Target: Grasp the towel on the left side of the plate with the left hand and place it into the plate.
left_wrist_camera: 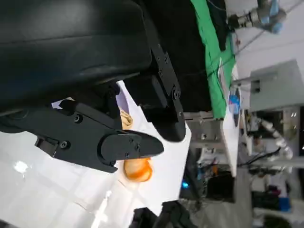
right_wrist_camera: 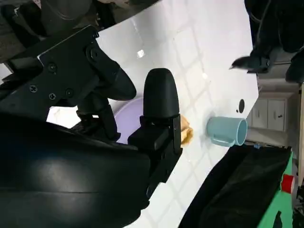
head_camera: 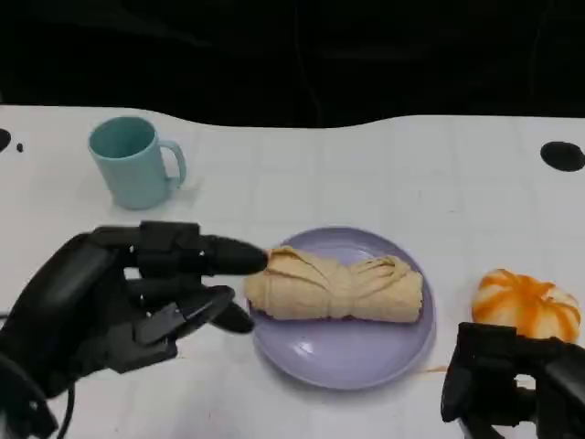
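Now left hand (head_camera: 119,297) open beside plate (head_camera: 347,357), fingers (head_camera: 228,256) toward towel (head_camera: 334,288).

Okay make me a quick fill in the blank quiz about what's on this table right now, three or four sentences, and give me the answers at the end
1. The rolled towel lies on the purple ____.
2. The teal mug has its handle toward the robot's ____ side.
3. Beside the plate, near the right hand, sits an orange and white ____.
4. The left hand holds nothing, and its fingers reach toward the ____.

Missing words: plate; right; pumpkin; towel
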### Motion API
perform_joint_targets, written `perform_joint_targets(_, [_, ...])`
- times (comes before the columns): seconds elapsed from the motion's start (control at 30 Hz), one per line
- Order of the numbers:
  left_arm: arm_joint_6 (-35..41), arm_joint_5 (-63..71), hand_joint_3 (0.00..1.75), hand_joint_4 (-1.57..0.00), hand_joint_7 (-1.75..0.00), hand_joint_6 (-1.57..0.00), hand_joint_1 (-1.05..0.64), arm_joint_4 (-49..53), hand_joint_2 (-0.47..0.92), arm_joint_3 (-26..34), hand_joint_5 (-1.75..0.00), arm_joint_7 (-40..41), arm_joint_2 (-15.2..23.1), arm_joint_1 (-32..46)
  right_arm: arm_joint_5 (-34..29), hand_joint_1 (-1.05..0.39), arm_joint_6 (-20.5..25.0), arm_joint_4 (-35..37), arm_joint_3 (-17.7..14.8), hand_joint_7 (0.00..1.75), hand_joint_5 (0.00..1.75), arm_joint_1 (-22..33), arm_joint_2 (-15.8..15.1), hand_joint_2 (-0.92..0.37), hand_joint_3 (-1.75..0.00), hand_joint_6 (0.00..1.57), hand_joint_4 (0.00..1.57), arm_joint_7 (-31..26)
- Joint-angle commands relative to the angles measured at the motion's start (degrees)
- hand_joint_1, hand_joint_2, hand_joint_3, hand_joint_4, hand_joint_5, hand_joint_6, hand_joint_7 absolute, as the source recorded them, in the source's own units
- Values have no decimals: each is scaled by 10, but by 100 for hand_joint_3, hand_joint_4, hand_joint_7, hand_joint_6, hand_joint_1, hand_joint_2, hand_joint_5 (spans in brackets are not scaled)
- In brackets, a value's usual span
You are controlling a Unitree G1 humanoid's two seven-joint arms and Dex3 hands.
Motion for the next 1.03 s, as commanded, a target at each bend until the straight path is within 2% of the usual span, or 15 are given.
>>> perform_joint_targets(0.03, [30,-63,85,-84,-92,-91,-26,-40,64,24,-128,48,-17,50,6,-5,4,-2,-6,155,175,-1,-2,-51,-125,64,73,-2])
perform_joint_targets(0.07, [29,-73,90,-83,-110,-85,-28,-49,65,25,-140,57,-21,66,6,-5,3,0,-7,155,175,-2,-3,-51,-125,64,73,-1])
perform_joint_targets(0.2, [-1,-78,90,-82,-140,-73,-31,-68,70,14,-152,74,-25,135,6,-6,-9,9,-11,155,175,-3,-5,-50,-125,64,73,5])
perform_joint_targets(0.33, [-49,-61,82,-82,-143,-71,-31,-55,74,-15,-156,80,-33,181,6,-7,-15,19,-17,155,175,-5,-6,-50,-124,64,73,9])
perform_joint_targets(0.6, [-158,-21,91,-83,-144,-75,-28,8,66,-57,-160,84,-38,193,3,-4,-26,32,-24,154,175,-3,-7,-52,-122,63,71,19])
perform_joint_targets(1.03, [-211,-15,94,-86,-140,-80,-28,47,61,-71,-158,84,-25,190,2,-2,-24,25,-22,156,175,-3,-5,-53,-124,61,71,16])
